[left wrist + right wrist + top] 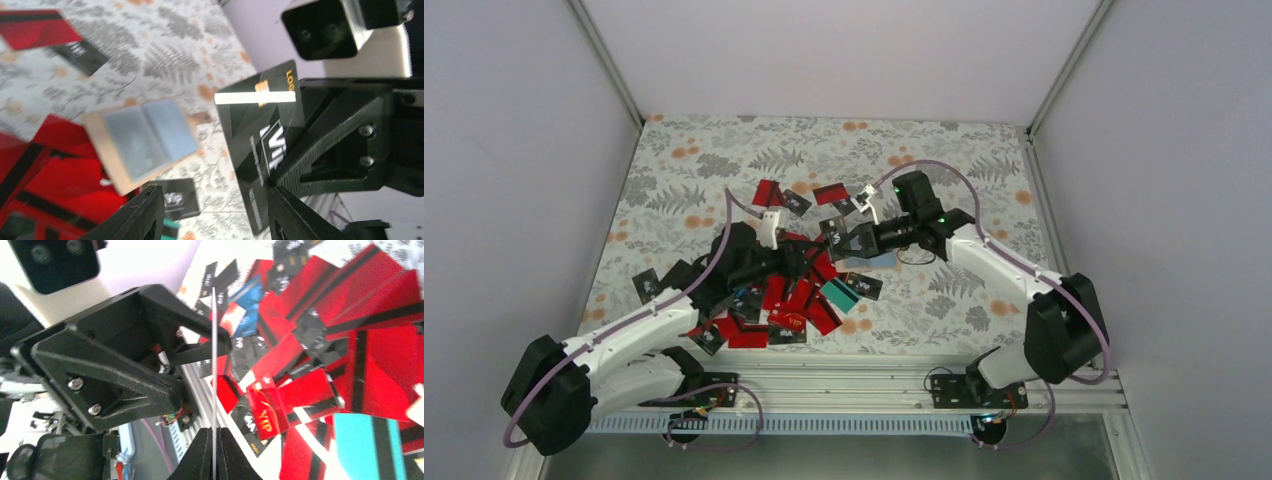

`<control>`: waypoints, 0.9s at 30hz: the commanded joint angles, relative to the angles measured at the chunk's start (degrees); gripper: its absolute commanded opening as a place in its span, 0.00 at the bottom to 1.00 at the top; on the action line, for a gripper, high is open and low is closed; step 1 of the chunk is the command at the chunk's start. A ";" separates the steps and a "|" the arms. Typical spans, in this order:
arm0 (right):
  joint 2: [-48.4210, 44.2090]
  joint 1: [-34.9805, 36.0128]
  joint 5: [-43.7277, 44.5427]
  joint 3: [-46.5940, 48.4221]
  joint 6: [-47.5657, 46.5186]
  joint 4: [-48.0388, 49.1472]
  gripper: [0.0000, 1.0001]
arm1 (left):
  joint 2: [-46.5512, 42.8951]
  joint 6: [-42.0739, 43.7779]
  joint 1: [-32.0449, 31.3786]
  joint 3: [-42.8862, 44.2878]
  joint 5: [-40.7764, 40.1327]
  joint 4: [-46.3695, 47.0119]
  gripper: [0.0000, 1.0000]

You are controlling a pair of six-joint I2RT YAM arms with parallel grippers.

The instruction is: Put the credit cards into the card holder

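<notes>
Cloth (724, 150) printed with grey ferns and orange blossoms covers the table. Plain pale walls (824, 50) box it in, with aluminium posts (609, 60) at the back corners and a metal rail (874, 385) along the near edge.

On the cloth the card holder (142, 142) lies opened flat, a tan border around two pale bluish sleeves that face up. The left wrist view is too blurred to tell whether anything sits inside them.

To the left of the card holder and nearer the arm bases, the credit cards (789, 300) lie in an overlapping heap, mostly red with black ones mixed in. A teal card (839, 295) lies just in front of the holder. A few more cards are scattered beyond it toward the back wall.

Above the card holder the right gripper (214, 432) is clenched on a black card (265, 145) with white print and a gold chip. It holds the card at a tilt, clear of the cloth.

The left gripper (215, 195) is released, its fingers about half open. The card's free end hangs close to one finger, and I cannot tell whether they touch.
</notes>
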 commanded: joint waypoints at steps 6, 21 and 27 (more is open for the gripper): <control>-6.24 -0.02 -12.85 -2.61 1.61 7.65 0.04 | 1.67 -1.93 1.23 0.27 10.95 17.92 0.51; -8.53 -0.08 -9.09 -2.11 1.39 5.62 0.44 | 0.46 -3.74 1.58 -1.58 13.19 23.76 0.02; -11.35 -2.51 -4.59 -1.50 1.67 3.95 0.41 | -0.80 -3.68 1.74 -1.62 12.97 22.19 0.03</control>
